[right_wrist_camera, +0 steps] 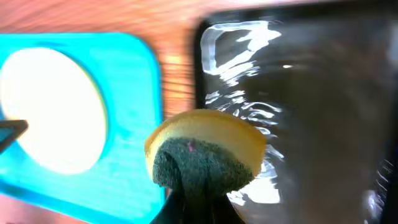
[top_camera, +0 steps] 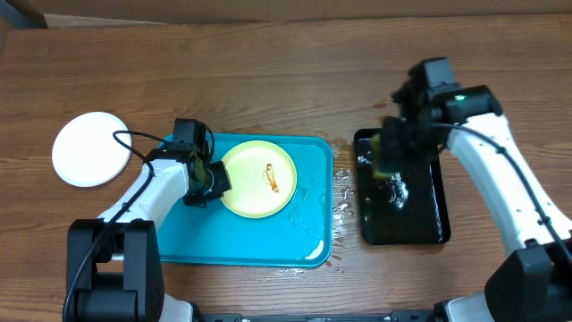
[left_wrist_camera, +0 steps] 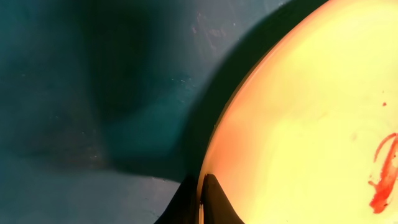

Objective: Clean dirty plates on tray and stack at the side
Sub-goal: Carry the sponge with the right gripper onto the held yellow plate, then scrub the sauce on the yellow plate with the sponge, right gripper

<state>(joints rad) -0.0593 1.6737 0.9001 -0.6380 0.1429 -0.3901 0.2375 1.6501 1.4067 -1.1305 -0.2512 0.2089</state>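
A pale yellow plate (top_camera: 259,179) with a reddish-brown smear (top_camera: 273,176) lies on the cyan tray (top_camera: 241,237). My left gripper (top_camera: 214,179) is shut on the plate's left rim; in the left wrist view the fingers (left_wrist_camera: 202,199) pinch the edge of the plate (left_wrist_camera: 311,124) above the tray floor (left_wrist_camera: 93,93). A white plate (top_camera: 89,148) rests on the table left of the tray. My right gripper (top_camera: 391,159) hangs over the black tray (top_camera: 420,215), shut on a yellow and green sponge (right_wrist_camera: 205,152).
The black tray (right_wrist_camera: 323,93) holds water. Water is spilled on the wood (top_camera: 343,192) between the two trays. Both arm bases stand at the table's front edge.
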